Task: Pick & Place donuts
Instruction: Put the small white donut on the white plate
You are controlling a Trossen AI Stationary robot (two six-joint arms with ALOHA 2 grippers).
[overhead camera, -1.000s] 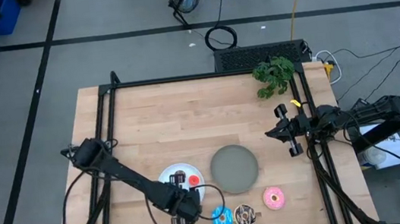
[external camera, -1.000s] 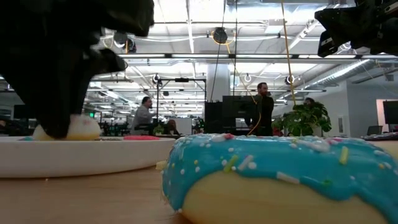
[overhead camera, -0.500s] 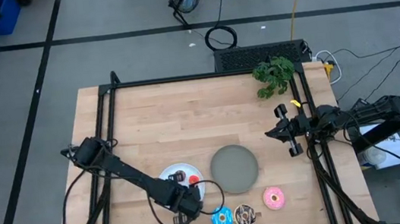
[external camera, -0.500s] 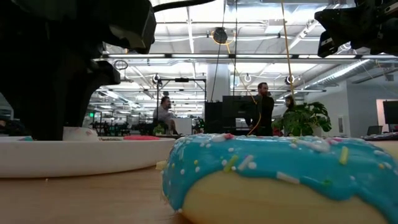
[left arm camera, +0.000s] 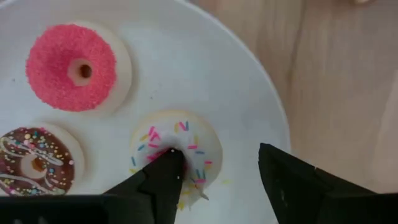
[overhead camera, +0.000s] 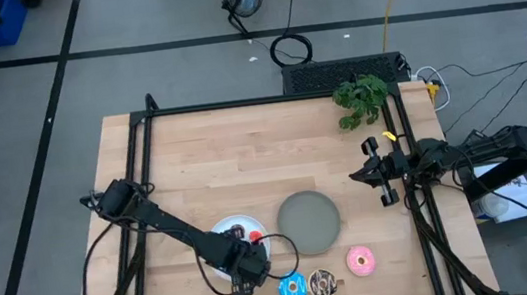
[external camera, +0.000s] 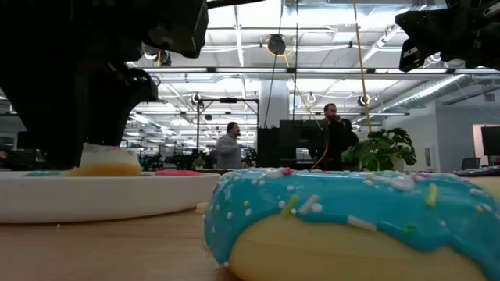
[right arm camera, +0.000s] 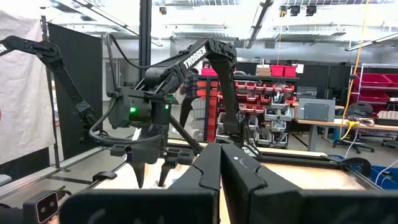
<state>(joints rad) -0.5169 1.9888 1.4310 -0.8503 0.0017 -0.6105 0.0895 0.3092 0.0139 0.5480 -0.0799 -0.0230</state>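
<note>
A: What is sitting on the pale wooden tabletop (overhead camera: 225,162)?

B: A round white plate (overhead camera: 216,236) is lying near the front edge, with a round grey plate (overhead camera: 308,222) just beside it. Three larger ring donuts are lying in a row in front of the grey plate: a bright blue frosted one (overhead camera: 292,288), a dark brown sprinkled one (overhead camera: 323,283) touching it, and a pink one (overhead camera: 360,261) a little apart.

A: And the tiny donuts?

B: Three are resting on the white plate: a red-sugared one (left arm camera: 76,66), a brown iced one with sprinkles (left arm camera: 30,163), and a whitish one with coloured sprinkles (left arm camera: 180,146).

A: What is the left gripper (left arm camera: 221,177) doing?

B: It is hanging over the white plate with its dark fingers spread apart, one fingertip (left arm camera: 168,163) lying over the whitish donut, the other just inside the plate's rim. It is gripping nothing.

A: And the right gripper (overhead camera: 371,171)?

B: It is waiting at the table's right edge, fingers pressed together.

A: What is showing beyond the table?

B: A green leafy plant (overhead camera: 360,98) is standing at the far right corner. In the low view, people (external camera: 331,137) are standing in an open room under bright ceiling lights
</note>
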